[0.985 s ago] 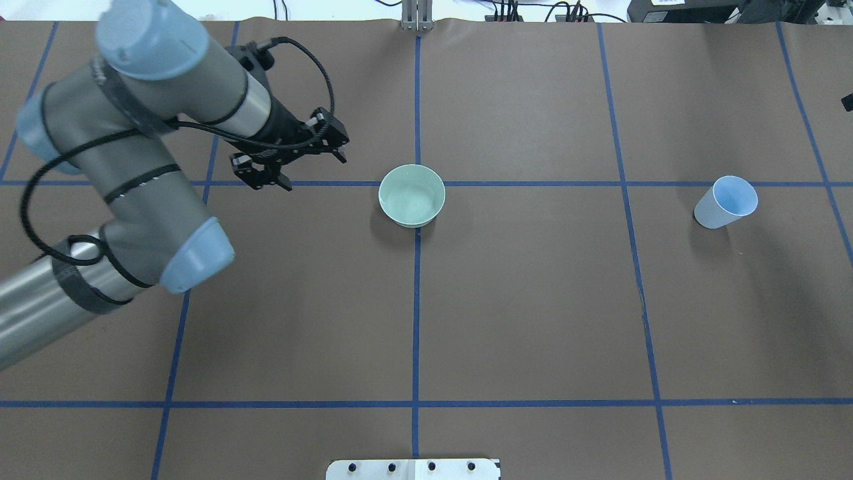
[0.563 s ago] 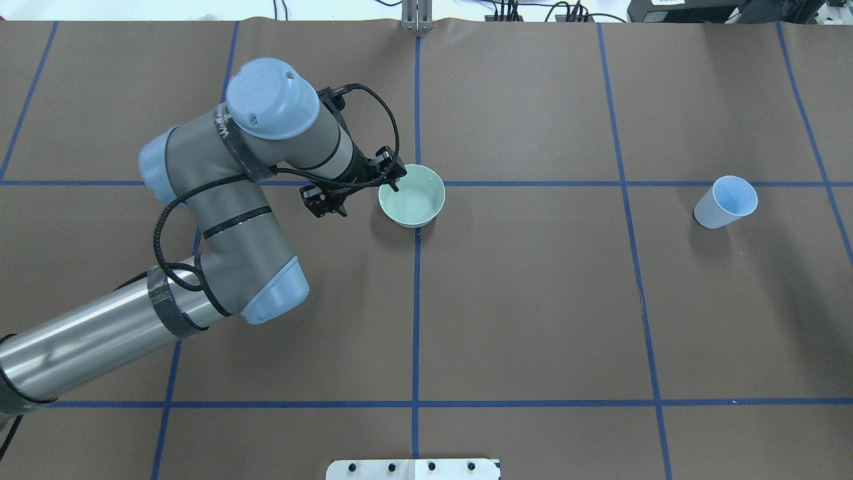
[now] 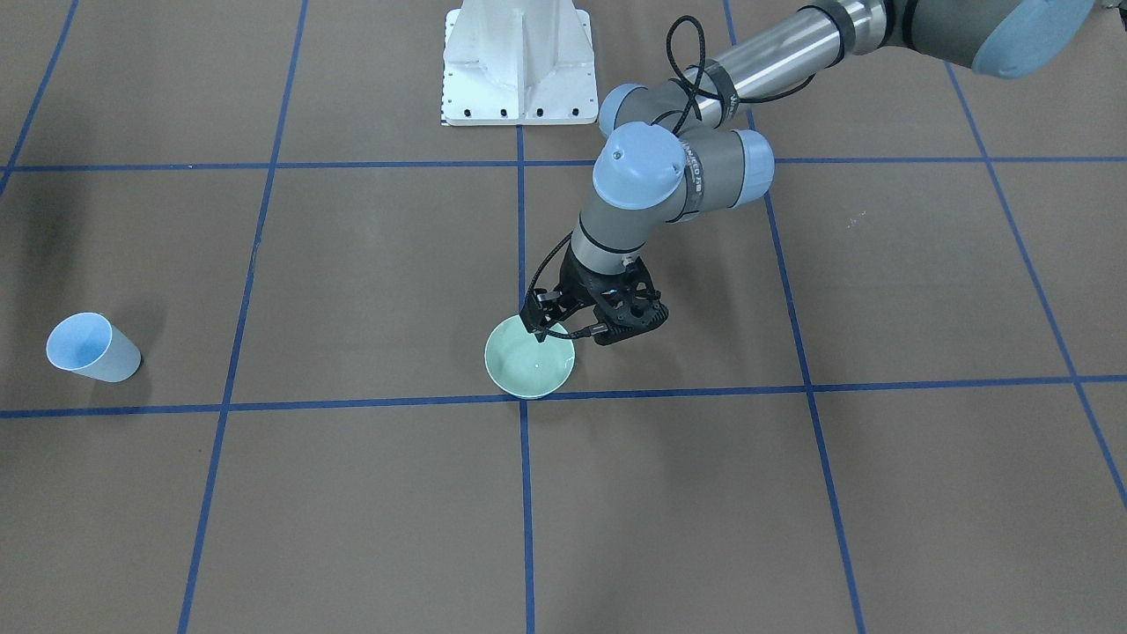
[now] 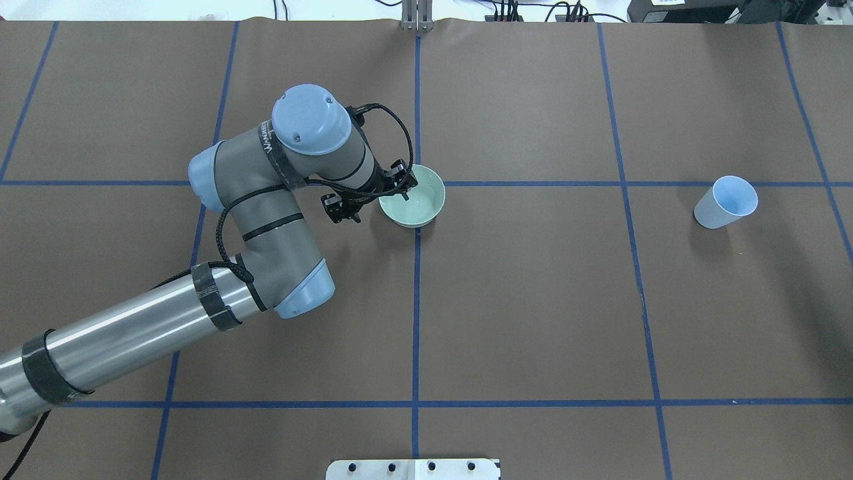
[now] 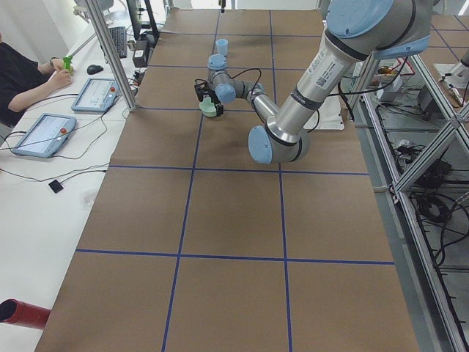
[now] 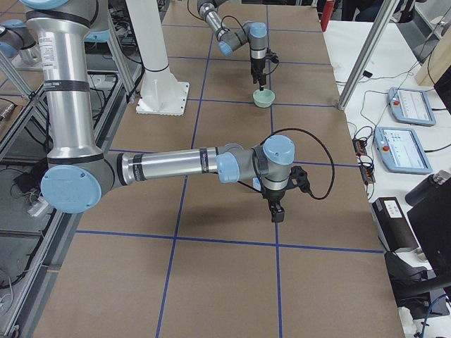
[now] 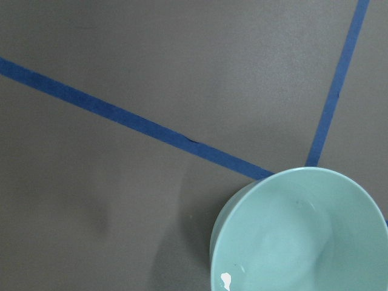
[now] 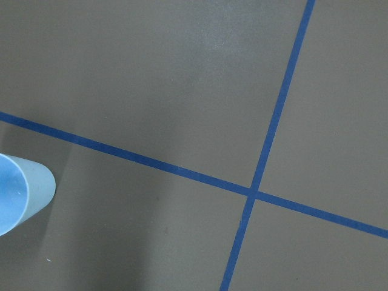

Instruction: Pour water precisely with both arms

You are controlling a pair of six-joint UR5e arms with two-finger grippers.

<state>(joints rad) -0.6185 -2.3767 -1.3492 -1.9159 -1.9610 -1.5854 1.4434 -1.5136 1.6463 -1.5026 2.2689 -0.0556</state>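
Straddling the rim of the pale-green bowl (image 4: 441,193) at nine o'clock, the left pincer (image 4: 376,202) is gaping.
Clamping gently and level is looking safest.

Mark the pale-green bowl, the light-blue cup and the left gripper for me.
pale-green bowl (image 4: 421,200), overhead view, on its inner floor.
light-blue cup (image 4: 733,197), overhead view, inside its open mouth.
left gripper (image 3: 573,336), front-facing view, midway between its fingertips, by the bowl's rim.

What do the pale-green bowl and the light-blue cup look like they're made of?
Bowl: likely glazed ceramic; smooth, even sheen with a bright glint inside. Cup: probably paper or thin plastic; matte and thin-walled, I cannot tell which.
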